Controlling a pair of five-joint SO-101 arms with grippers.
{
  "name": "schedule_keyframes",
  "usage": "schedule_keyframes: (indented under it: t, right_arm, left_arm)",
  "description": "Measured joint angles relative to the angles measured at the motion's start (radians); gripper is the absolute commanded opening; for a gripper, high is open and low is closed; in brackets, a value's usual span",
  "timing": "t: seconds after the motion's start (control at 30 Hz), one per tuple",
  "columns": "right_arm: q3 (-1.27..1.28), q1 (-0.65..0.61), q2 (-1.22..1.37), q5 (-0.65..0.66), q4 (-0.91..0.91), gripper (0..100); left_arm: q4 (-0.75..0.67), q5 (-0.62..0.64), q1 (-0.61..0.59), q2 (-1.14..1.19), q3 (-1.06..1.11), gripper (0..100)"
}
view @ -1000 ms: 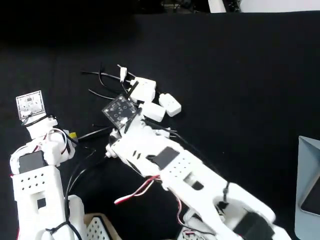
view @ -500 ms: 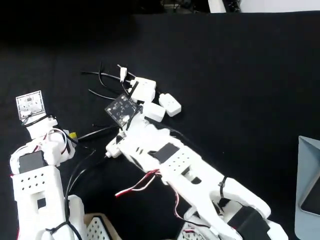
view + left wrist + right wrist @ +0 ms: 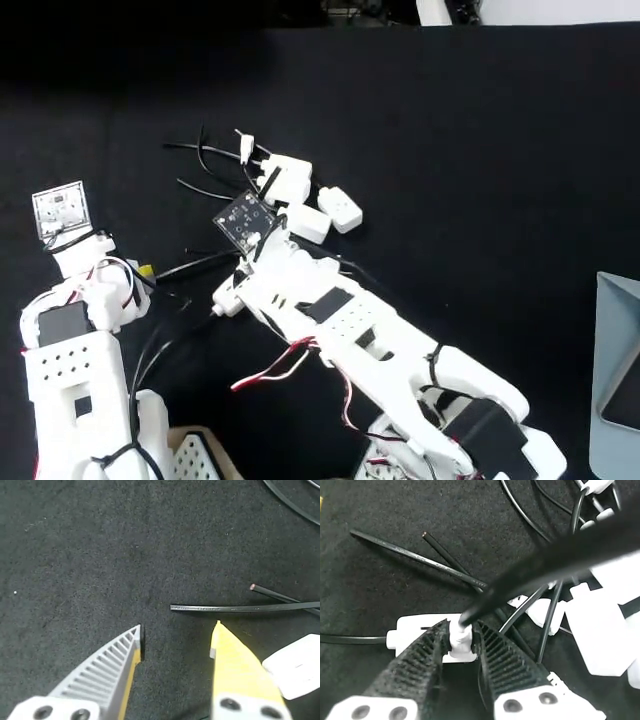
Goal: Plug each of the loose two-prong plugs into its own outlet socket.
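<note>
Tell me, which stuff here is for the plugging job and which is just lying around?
For the job:
- the white plug, pinched in the right gripper
- the white outlet blocks
- the black cords

Just lying about:
- the grey bin, off to one side
- the white holed block

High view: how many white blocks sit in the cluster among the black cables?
3: far block, farthest back; outer block, at the cluster's edge; near block, closest to the right arm. Others may be hidden beneath that arm.
</note>
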Motion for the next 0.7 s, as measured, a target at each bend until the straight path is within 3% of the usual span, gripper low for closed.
schedule_keyframes:
  t: [0.4,0.7]
  right_arm:
    - [-0.003,-0.014,0.002,0.008,0.044,1.1]
    - [-0.06,-0.029,0.083,0.169,0.106,1.1]
  left_arm:
    - [0.0,0.0,0.0,0.0,0.0,23]
    - [0.0,0.0,0.0,0.0,0.0,23]
